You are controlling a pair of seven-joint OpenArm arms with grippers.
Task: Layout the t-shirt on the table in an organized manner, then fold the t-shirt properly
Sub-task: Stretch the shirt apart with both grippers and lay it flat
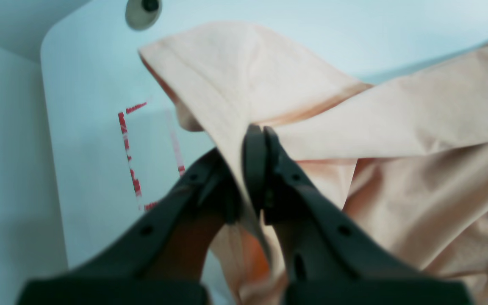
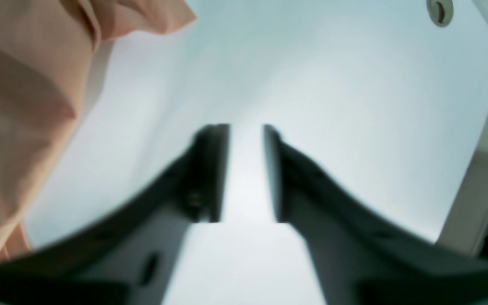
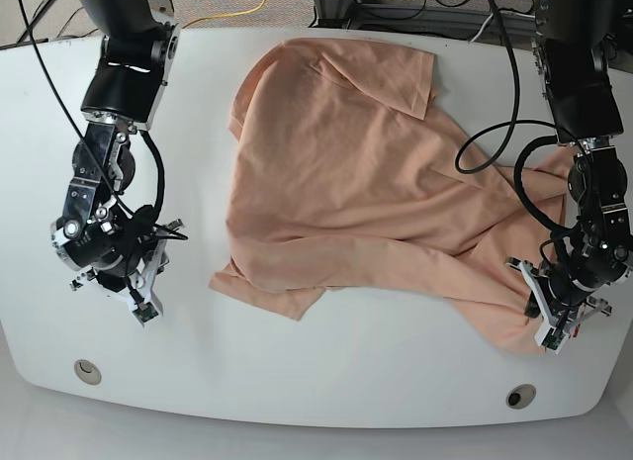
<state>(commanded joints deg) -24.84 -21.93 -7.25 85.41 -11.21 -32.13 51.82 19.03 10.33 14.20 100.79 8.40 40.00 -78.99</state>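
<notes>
The t-shirt [image 3: 346, 173] lies rumpled across the middle of the desk [image 3: 326, 371], one sleeve folded over its body and its right-hand part bunched, hiding much of its outline. The left tool [image 1: 260, 135] is clamped on a fold of that cloth, lifted beside the red-tape mark [image 1: 130, 156]. The right tool [image 2: 246, 131], blurred, stands apart, empty, over bare desk beside the shirt. No writing is legible.

The t-shirt [image 3: 346, 173] lies spread over the middle of the table [image 3: 396, 381], reaching from the far edge toward the near right. The left gripper [image 3: 554, 326] sits at its near-right corner. The right gripper [image 3: 138, 302] hangs well apart on the opposite side.
</notes>
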